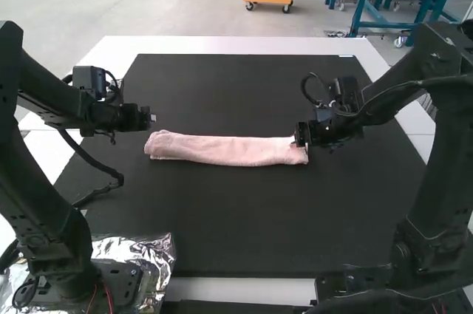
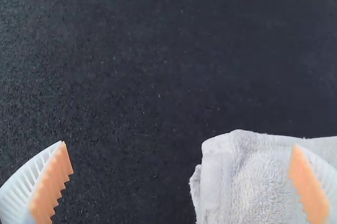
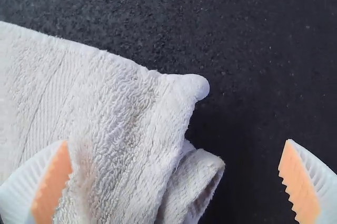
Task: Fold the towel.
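Foil (image 1: 151, 251) lies on the near side of the left gripper's jaws and well apart from them, beside the base of the left arm (image 1: 44, 203). The left gripper (image 1: 152, 117) stands just beyond the near left end of the towel (image 1: 222, 150); its jaws are wide apart, and in the left wrist view one ribbed finger with an orange pad (image 2: 305, 184) overlaps the towel's end, while the other has bare mat (image 1: 236, 218) beneath it. A corner of the towel, with stacked edges, appears between these jaws.

The towel, pale and folded into a long, narrow strip, extends across the mat from near the left jaws to the right jaws. How many folds it has cannot be told.

The right gripper (image 1: 303, 139) is at the towel's right end. Its jaws are likewise spread; the right wrist view shows one finger over the cloth and the other over the mat, with a rounded corner and a loosely folded lower layer visible between them. Beyond both pairs of jaws, the white table (image 1: 244, 46) borders the mat.
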Robot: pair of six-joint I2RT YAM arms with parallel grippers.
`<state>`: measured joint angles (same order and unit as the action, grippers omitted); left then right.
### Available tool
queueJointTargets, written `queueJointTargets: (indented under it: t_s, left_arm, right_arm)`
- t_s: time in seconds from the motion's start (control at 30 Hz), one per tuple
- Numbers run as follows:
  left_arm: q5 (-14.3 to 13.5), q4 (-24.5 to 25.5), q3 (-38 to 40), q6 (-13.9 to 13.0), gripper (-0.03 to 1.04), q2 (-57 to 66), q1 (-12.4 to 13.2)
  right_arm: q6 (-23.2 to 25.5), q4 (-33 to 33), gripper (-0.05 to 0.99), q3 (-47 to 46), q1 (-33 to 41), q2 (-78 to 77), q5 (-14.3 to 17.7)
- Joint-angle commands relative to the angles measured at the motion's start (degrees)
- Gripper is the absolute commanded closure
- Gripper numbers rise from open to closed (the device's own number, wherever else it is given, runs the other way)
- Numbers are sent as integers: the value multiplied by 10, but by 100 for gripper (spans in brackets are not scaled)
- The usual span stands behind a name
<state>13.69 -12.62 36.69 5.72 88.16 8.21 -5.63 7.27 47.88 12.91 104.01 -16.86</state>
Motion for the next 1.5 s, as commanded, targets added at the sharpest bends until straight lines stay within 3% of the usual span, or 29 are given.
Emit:
queueJointTargets:
  t_s: [0.0,0.13,0.2,0.3,0.37,0.4,0.83,1.47]
  left_arm:
    - [12,0,15,5,5,-16,1]
    - [13,0,14,5,5,-17,1]
    - [14,1,13,5,5,-16,1]
    - [14,1,12,5,5,-16,2]
    - [15,4,12,5,5,-17,2]
    - [15,7,12,5,5,-18,3]
    - [16,8,21,-11,5,-43,1]
    - [10,-14,21,-16,5,-65,36]
  right_arm:
    - [2,1,4,13,12,19,4]
    - [1,1,6,13,17,31,4]
    - [-1,1,16,11,19,34,3]
    - [0,6,49,2,22,39,-4]
    - [-6,19,93,-7,27,43,-15]
    - [-7,21,95,-10,29,43,-16]
    - [20,-31,96,11,22,-87,-28]
    - [101,-40,96,159,191,30,-38]
